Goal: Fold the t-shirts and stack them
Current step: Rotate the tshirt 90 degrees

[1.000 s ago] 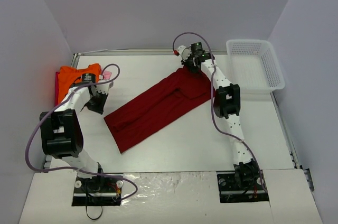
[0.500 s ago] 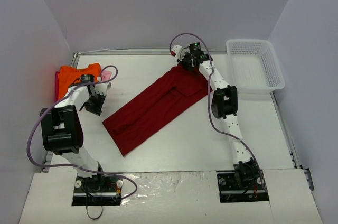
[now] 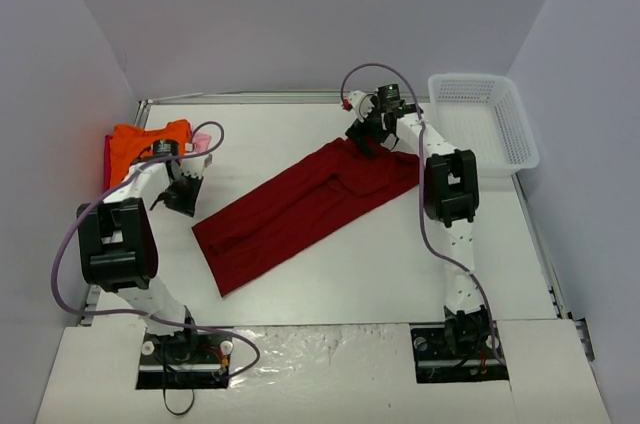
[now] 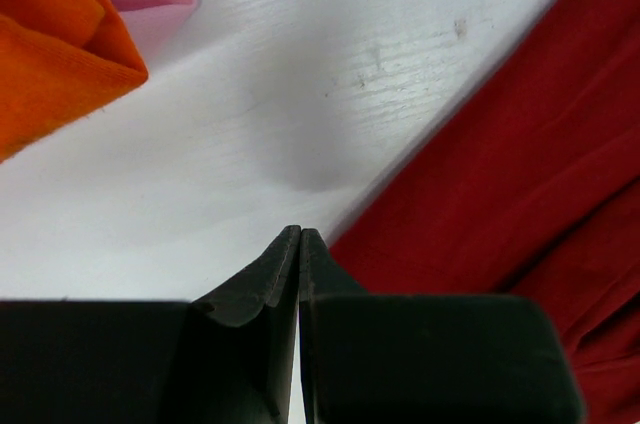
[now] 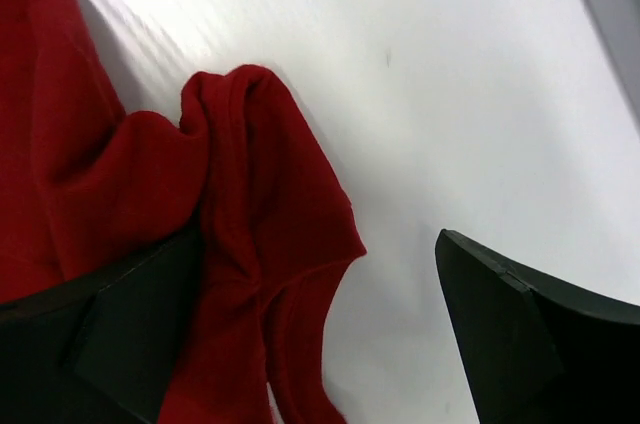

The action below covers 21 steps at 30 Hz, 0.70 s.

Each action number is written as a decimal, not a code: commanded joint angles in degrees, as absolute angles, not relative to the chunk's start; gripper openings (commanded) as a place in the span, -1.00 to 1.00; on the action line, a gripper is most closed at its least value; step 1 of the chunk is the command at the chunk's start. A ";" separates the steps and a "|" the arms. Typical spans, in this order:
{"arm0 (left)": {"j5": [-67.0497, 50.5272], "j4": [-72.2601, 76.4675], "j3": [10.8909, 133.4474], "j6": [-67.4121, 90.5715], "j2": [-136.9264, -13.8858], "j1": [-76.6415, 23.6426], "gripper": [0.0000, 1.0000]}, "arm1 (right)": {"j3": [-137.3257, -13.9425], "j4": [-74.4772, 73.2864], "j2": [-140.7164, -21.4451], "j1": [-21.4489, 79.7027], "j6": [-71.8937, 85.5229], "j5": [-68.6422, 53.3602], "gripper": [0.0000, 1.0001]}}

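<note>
Dark red t-shirt (image 3: 300,209) in a long strip across the counter (image 3: 400,264), one claw at each end.

It runs slantwise from near left to far right. Its bunched far corner lies between the fingers of the right claw (image 3: 368,136), which are spread wide and grip nothing; in the wrist view the cloth rests against one finger (image 5: 130,329) and is well apart from the other. The right arm stretches to the far side, elbow by the white basket (image 3: 505,134), wrist bent down over the cloth. The left claw (image 4: 300,244) is clenched on nothing, tips at the counter just beside the shirt's edge. The left arm is folded, elbow raised at the left edge. The orange t-shirt (image 3: 140,141) and pink t-shirt (image 3: 203,144) lie in the far left corner, touching each other.
</note>
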State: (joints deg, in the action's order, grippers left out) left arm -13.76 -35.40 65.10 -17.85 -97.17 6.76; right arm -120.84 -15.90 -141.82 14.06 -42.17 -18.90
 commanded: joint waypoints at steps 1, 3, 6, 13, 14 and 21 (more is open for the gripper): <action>-15.55 -35.07 66.88 -18.37 -93.25 6.77 -0.95 | -114.97 -18.46 -132.66 10.99 -37.18 -17.94 1.00; -16.17 -34.28 66.45 -18.37 -91.42 6.77 -0.95 | -110.67 -18.20 -129.83 9.85 -35.96 -18.02 1.00; -16.70 -33.22 65.48 -18.54 -88.61 6.77 -0.74 | -103.13 -17.05 -125.78 7.65 -35.51 -18.37 1.00; -16.44 -32.70 63.90 -18.46 -84.03 6.86 -0.10 | -93.43 -14.60 -121.29 6.07 -34.28 -20.83 1.00; -16.35 -32.70 63.72 -18.54 -83.24 6.86 -0.08 | -93.08 -13.89 -120.85 6.06 -34.02 -20.92 1.00; -15.12 -32.43 62.14 -18.90 -80.69 7.12 0.29 | -97.03 -12.83 -118.31 6.07 -32.17 -20.04 1.00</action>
State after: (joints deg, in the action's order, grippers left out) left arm -15.55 -32.47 62.13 -18.28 -83.22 6.79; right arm -94.08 -13.50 -124.01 5.72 -33.69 -19.53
